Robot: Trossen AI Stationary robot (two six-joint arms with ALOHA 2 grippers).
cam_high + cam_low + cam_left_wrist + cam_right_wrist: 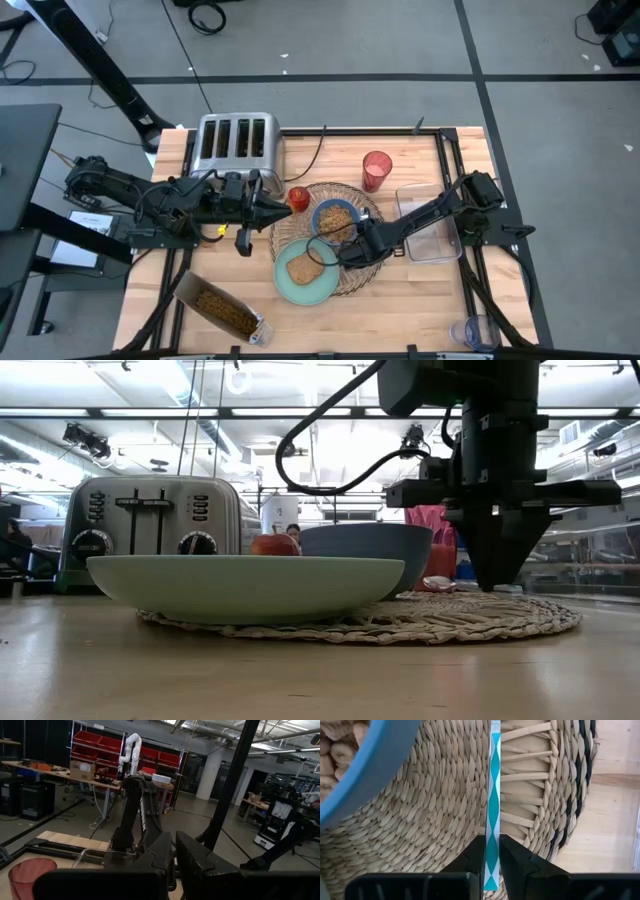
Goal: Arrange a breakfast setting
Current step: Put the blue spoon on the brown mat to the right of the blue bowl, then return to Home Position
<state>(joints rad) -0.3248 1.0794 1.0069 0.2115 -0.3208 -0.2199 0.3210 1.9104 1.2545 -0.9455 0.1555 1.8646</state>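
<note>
A round woven placemat (372,214) carries a blue bowl (336,217) of cereal and a pale green plate (305,272) with a toast slice (303,267). A small red fruit (298,198) sits at the mat's far left rim, and a translucent red cup (377,170) stands behind the mat. My right gripper (345,250) points down over the mat (435,820) beside the bowl (365,775), partly open around a spoon (493,795) with a teal-and-white handle. My left gripper (280,204) is shut and empty, high above the table. My right gripper has the spoon's thin handle (492,845) between its two fingers, near the handle's end. The fingers (495,575) come from above, pointing down, and lie across the handle. The handle runs out over the placemat; whether it rests on the weave I cannot tell.
A silver toaster (236,140) stands at the far left, a clear plastic tray (432,228) to the right of the mat, an open cereal box (220,310) lies at the near left, and a small clear cup (474,332) stands at the near right corner.
</note>
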